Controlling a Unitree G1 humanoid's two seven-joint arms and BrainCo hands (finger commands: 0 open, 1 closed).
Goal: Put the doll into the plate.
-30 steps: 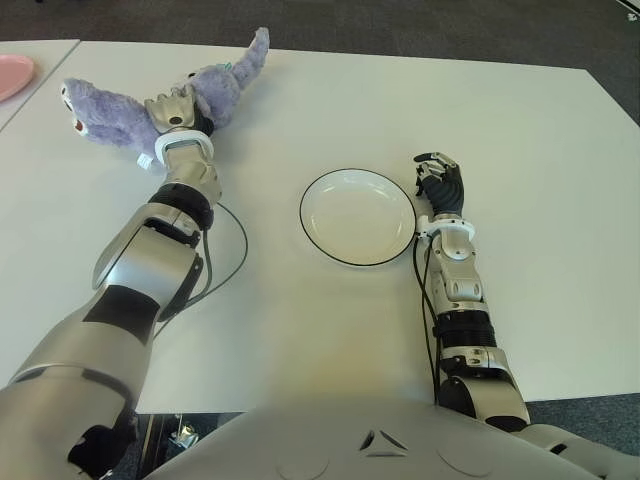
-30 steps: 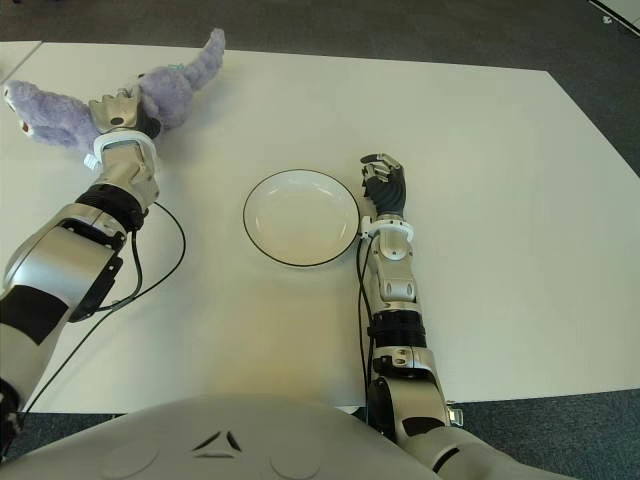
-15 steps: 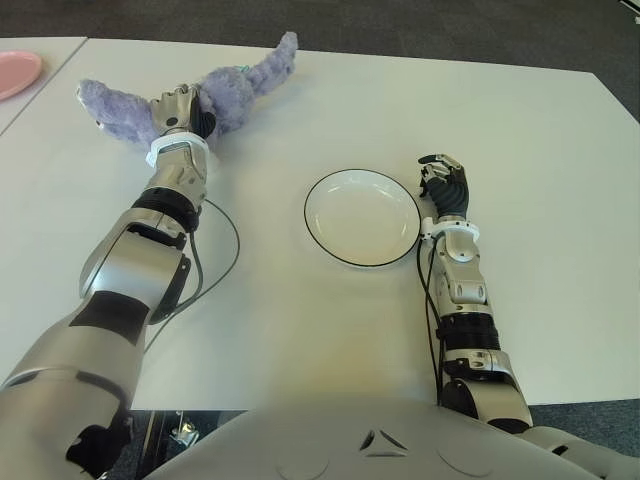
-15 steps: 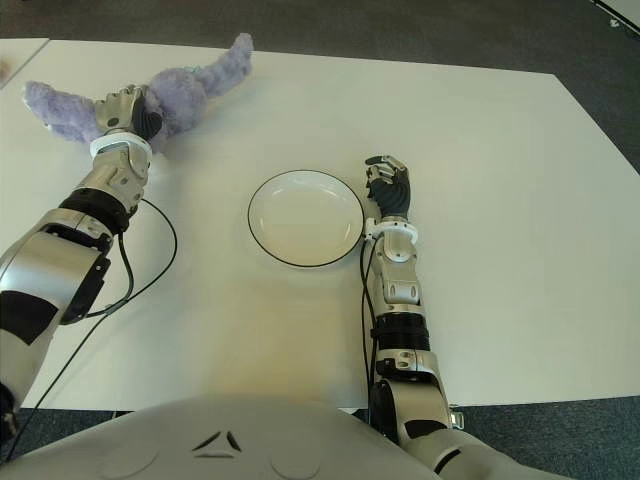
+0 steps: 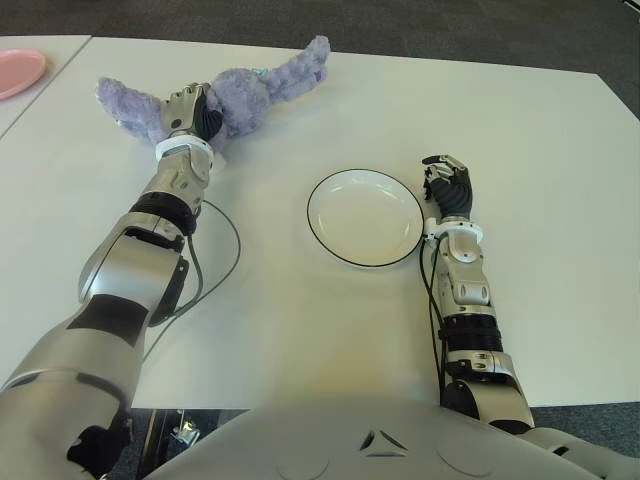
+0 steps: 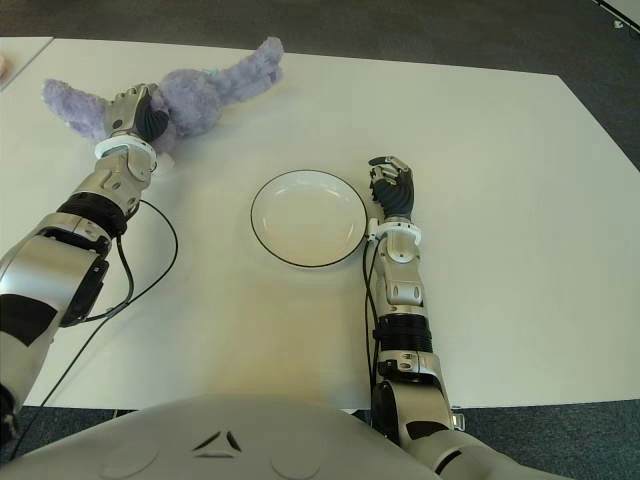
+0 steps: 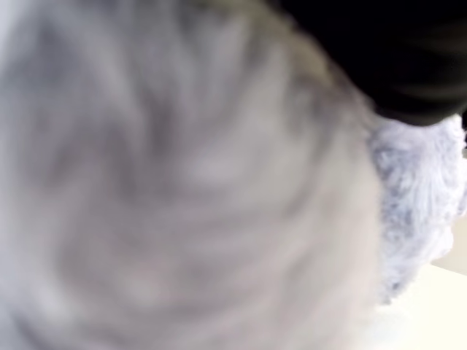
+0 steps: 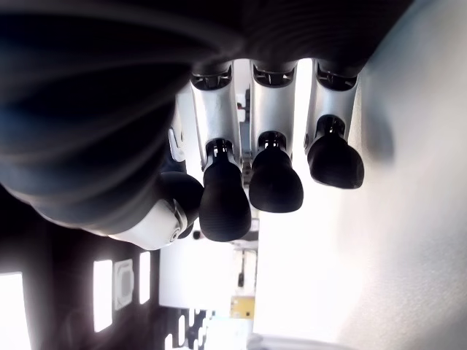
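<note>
A purple plush doll (image 5: 250, 88) lies at the far left of the white table (image 5: 300, 330), one limb stretched toward the right. My left hand (image 5: 190, 115) is shut on its body; in the left wrist view the doll's fur (image 7: 182, 189) fills nearly everything. The white plate (image 5: 313, 216) with a dark rim sits at the table's middle, with nothing in it, well to the right of the doll and nearer to me. My right hand (image 5: 447, 185) shows just beside the plate's right edge, fingers (image 8: 271, 175) curled and holding nothing.
A pink plate (image 5: 20, 70) sits on a neighbouring table at the far left. A black cable (image 5: 228, 250) loops over the table beside my left forearm. The table's far edge runs just behind the doll.
My left hand has carried the doll to the right, toward the plate's side of the table. The right hand and the plate have kept their places.
</note>
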